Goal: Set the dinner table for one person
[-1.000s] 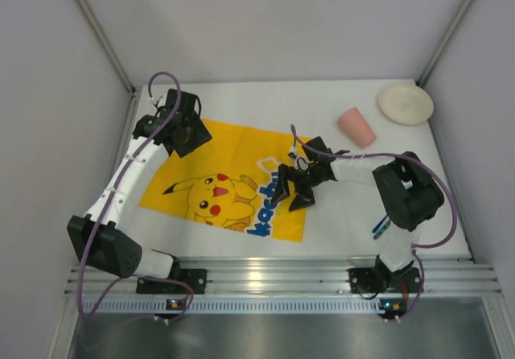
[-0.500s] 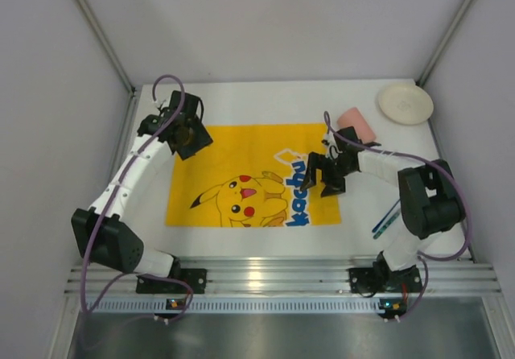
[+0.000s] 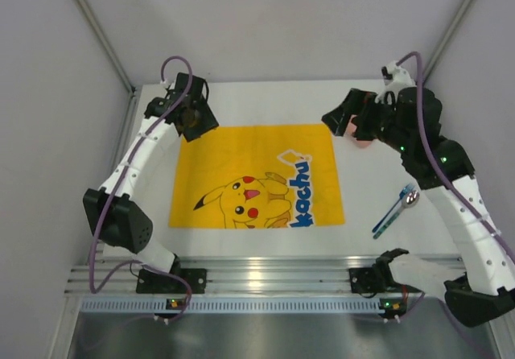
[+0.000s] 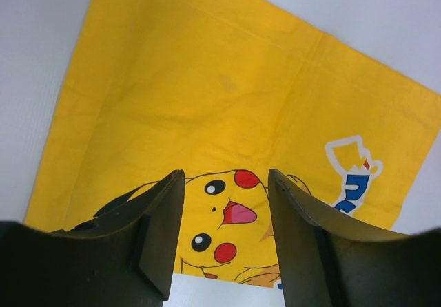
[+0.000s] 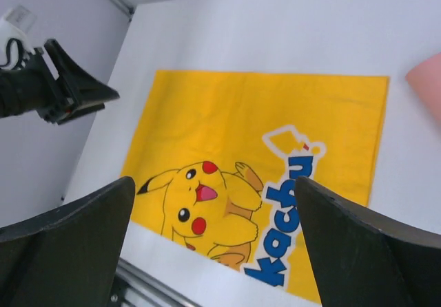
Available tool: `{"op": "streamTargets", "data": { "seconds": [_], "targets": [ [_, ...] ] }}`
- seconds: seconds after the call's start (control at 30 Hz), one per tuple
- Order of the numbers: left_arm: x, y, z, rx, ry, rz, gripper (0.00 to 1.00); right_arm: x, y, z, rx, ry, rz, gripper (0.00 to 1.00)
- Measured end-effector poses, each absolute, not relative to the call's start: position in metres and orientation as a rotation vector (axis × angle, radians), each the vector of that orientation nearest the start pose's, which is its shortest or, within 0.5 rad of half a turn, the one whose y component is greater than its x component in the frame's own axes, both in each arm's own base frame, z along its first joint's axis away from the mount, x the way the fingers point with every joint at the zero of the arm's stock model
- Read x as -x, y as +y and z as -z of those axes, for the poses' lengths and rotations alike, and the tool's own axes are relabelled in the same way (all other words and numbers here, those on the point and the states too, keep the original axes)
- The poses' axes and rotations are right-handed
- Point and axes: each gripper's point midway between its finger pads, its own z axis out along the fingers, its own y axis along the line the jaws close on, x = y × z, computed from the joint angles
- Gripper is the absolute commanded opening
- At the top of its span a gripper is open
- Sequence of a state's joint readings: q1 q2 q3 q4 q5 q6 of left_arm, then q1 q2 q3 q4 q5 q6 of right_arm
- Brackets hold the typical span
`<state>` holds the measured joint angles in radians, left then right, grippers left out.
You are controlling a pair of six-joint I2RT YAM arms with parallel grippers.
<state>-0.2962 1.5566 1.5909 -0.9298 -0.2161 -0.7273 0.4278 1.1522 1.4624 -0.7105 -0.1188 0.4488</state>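
One piece, the mat (image 3: 253, 174), lay set; cup (image 5: 426, 81) at two, spoon (image 3: 396, 212) at four o'clock unplaced; my left claw (image 4: 225, 183) and right claw (image 5: 215, 183) gaped empty.

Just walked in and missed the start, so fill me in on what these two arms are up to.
Two robot arms are laying a dinner setting. The yellow placemat lies flat on the white table. The left gripper and right gripper hover open and empty near its far corners. A pink cup sits by its far right corner and a spoon lies to its right; nothing is on the placemat yet.
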Motion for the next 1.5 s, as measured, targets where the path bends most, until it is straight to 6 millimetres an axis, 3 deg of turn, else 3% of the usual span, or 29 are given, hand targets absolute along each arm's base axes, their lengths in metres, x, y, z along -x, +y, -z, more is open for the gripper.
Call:
{"op": "streamTargets", "data": {
  "seconds": [0.07,0.17,0.23,0.37,0.47,0.6,0.77,0.97,1.27,1.5],
  "targets": [
    [-0.384,-0.11,-0.221,0.602,2.397,0.199,0.56,-0.291,0.156,-0.366,-0.012,1.965,-0.654,1.0],
    [-0.387,-0.119,-0.202,0.59,2.451,0.229,0.56,-0.32,0.136,-0.343,-0.129,2.056,-0.554,1.0],
    [-0.381,-0.125,-0.187,0.58,2.489,0.266,0.56,-0.367,0.127,-0.32,-0.214,2.186,-0.431,1.0],
    [-0.354,-0.136,-0.158,0.558,2.58,0.353,0.56,-0.483,0.127,-0.288,-0.29,2.287,-0.279,1.0],
    [-0.346,-0.143,-0.153,0.526,2.615,0.412,0.56,-0.522,0.116,-0.24,-0.35,2.381,-0.199,1.0],
    [-0.347,-0.153,-0.158,0.461,2.608,0.487,0.56,-0.519,0.083,-0.193,-0.472,2.495,-0.048,1.0],
    [-0.339,-0.155,-0.159,0.381,2.603,0.523,0.56,-0.516,0.054,-0.176,-0.547,2.509,0.111,1.0],
    [-0.325,-0.153,-0.155,0.334,2.615,0.533,0.56,-0.524,0.043,-0.145,-0.569,2.523,0.237,1.0],
    [-0.326,-0.149,-0.151,0.344,2.624,0.524,0.56,-0.548,0.023,-0.089,-0.548,2.522,0.401,1.0],
    [-0.331,-0.15,-0.126,0.365,2.702,0.489,0.55,-0.542,0.018,-0.073,-0.492,2.562,0.454,0.9]
  ]
}}
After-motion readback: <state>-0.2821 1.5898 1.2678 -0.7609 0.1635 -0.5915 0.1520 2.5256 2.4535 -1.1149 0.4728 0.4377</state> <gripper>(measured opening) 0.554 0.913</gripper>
